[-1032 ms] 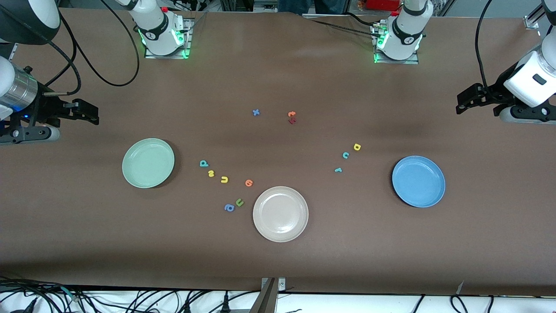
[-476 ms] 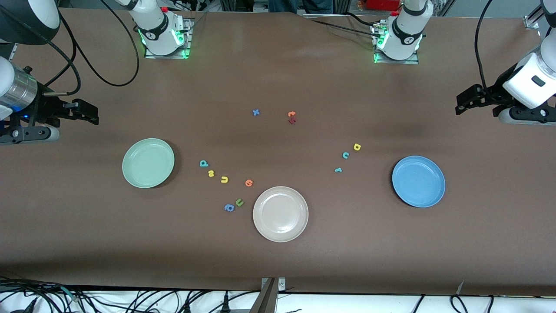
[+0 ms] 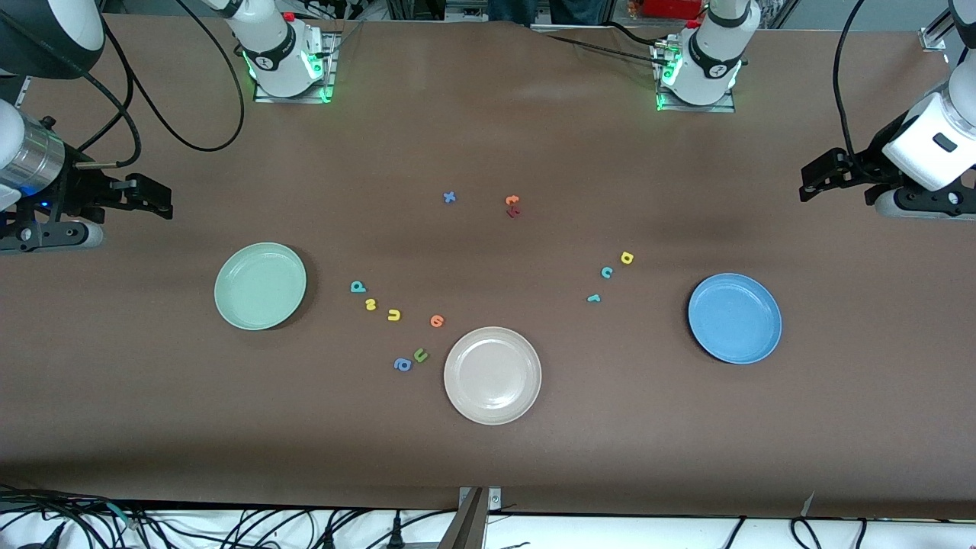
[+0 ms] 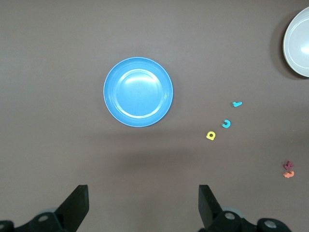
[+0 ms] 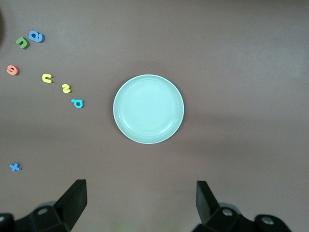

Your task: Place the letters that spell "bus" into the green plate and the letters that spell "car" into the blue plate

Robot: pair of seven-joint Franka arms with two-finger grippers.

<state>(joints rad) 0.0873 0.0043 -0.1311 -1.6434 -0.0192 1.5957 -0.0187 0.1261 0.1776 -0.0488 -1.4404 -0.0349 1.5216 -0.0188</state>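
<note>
Plates first: your round pale mint-green plate [image 3: 260, 286] with a raised rim sits toward the right arm's end of the table, and your round medium-blue plate [image 3: 734, 318] with a raised rim sits toward the left arm's end, with a round beige plate [image 3: 492, 375] between them and nearer to the front camera. Neither coloured plate holds anything. Beside the green plate you see a short row on the brown table [image 3: 488, 457]: the tiny teal toy letter b [image 3: 357, 287], the tiny yellow s [image 3: 370, 304] and the tiny yellow u [image 3: 393, 315], each a little nearer to the front camera than the one before, all apart from one another. An orange round letter [image 3: 436, 321] follows that row, and a green u [image 3: 420, 354] lies just beside a blue a [image 3: 402, 364] next to the beige plate. Near the blue plate lie the tiny yellow a [image 3: 627, 258], the tiny teal c [image 3: 607, 271] and the thin teal r [image 3: 593, 298], all on the table. Farther from the front camera you see a blue x [image 3: 449, 197] and an orange letter touching a dark red one [image 3: 512, 213]. Your right gripper [image 5: 140, 198] hangs with its claw spread wide and holding nothing, over the table by the green plate; your left gripper [image 4: 144, 200] hangs likewise wide and bare, over the table by the blue plate.
</note>
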